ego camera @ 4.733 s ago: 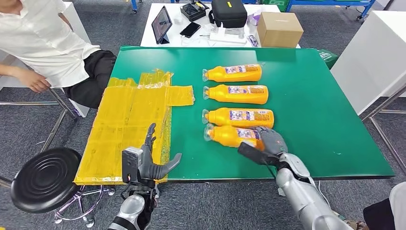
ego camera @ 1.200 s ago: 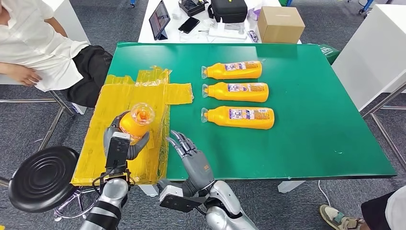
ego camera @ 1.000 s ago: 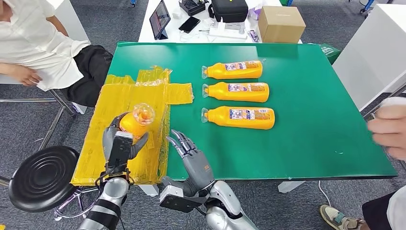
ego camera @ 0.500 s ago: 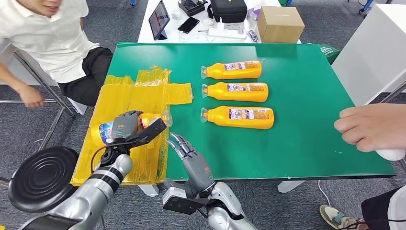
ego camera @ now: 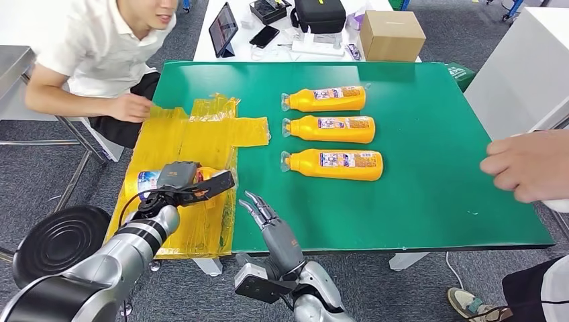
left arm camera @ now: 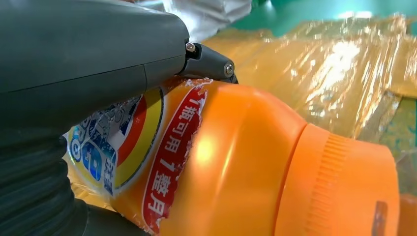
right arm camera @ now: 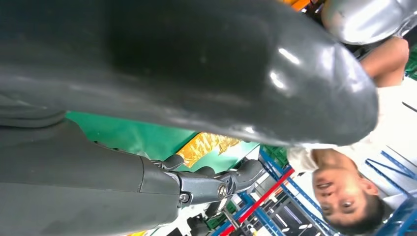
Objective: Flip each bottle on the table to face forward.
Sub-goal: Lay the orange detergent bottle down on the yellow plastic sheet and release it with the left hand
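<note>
Holding one bottle (ego camera: 156, 181) over the yellow sheet (ego camera: 194, 137), the left hand (ego camera: 180, 182) has its fingers wrapped round the body, thumb round its near side. The bottle lies on its side, long axis across the sheet, its base pointing away from the bench's middle and its cap, as I judge it, toward the row of three bottles (ego camera: 330, 127). Those three lie well apart from the sheet, parallel, caps toward it and labels up. The left hand is plainly the nearer; setting the bottle down label-up on the sheet looks like the step in hand. The right hand (ego camera: 274, 225) hovers at the bench's near edge beside the sheet, fingers spread, holding nothing. The left wrist view shows the label: red band with white Chinese characters, "可用" and "整月" readable, beside a blue-and-yellow badge.
</note>
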Controlling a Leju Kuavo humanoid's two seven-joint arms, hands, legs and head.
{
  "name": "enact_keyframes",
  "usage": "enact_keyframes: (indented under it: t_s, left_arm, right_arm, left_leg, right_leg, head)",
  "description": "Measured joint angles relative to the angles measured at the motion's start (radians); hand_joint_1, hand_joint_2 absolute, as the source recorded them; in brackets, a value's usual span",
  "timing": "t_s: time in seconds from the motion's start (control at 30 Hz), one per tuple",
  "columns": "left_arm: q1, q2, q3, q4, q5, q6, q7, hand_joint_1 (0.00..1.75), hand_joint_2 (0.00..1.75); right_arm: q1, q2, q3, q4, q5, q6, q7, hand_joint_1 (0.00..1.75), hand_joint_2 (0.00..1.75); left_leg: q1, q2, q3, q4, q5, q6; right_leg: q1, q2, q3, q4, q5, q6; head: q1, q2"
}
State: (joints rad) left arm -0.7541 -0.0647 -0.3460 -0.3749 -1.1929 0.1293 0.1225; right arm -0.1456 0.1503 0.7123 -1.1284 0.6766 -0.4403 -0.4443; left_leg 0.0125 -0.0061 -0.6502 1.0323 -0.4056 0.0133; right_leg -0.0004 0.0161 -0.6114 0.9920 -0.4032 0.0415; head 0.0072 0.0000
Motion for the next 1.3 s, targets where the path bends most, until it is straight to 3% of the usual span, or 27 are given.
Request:
enact_keyframes:
  t_s: [0.17,0.37,0.57,0.93,1.1,1.3]
  left_arm:
    - [-0.025,0.01,0.015,0.012,0.054,-0.094,-0.029,0.0,1.75]
    - [-0.028,0.018,0.08,0.012,0.167,-0.136,-0.208,0.0,1.75]
    - [-0.003,0.019,0.085,-0.021,0.227,-0.173,-0.337,0.0,1.75]
    - [0.037,0.024,0.076,-0.078,0.285,-0.162,-0.4,0.0,1.75]
    - [0.17,0.031,0.097,-0.269,0.561,-0.148,-0.467,0.0,1.75]
    - [0.444,0.034,0.149,-0.686,0.808,0.016,-0.447,0.0,1.75]
  right_arm:
    - [0.002,0.008,-0.009,0.022,-0.013,-0.023,-0.021,0.0,0.0]
    - [0.001,0.009,-0.017,0.05,-0.032,-0.041,-0.045,0.0,0.0]
    - [0.001,0.009,-0.022,0.067,-0.042,-0.043,-0.058,0.0,0.0]
    - [0.001,0.009,-0.034,0.081,-0.043,-0.052,-0.06,0.0,0.0]
    - [0.019,0.008,-0.042,0.079,-0.036,-0.077,-0.06,0.0,0.0]
    - [0.076,0.0,-0.079,0.043,0.011,-0.133,-0.027,0.0,0.0]
  left_leg:
    - [0.0,0.0,0.001,0.0,0.0,0.0]
    - [0.0,-0.001,0.002,0.0,0.0,0.0]
    - [0.0,-0.003,0.001,0.0,0.0,0.0]
    - [0.0,-0.003,0.001,0.0,0.0,0.0]
    - [0.0,-0.002,-0.001,0.0,0.0,0.0]
    - [0.0,-0.001,-0.004,0.0,-0.002,-0.001]
  right_leg:
    - [0.0,0.0,0.001,0.0,0.0,0.0]
    - [0.0,0.0,0.001,0.0,0.0,0.0]
    - [0.0,-0.002,0.002,0.0,0.0,0.0]
    - [0.0,-0.002,0.002,0.0,-0.001,0.0]
    - [0.0,-0.001,0.0,0.0,-0.001,0.0]
    - [0.0,-0.001,-0.004,0.0,-0.003,-0.001]
  head:
    - [0.0,0.0]
    - [0.0,0.0]
    - [0.0,0.0]
    - [0.0,0.0]
    - [0.0,0.0]
    - [0.0,0.0]
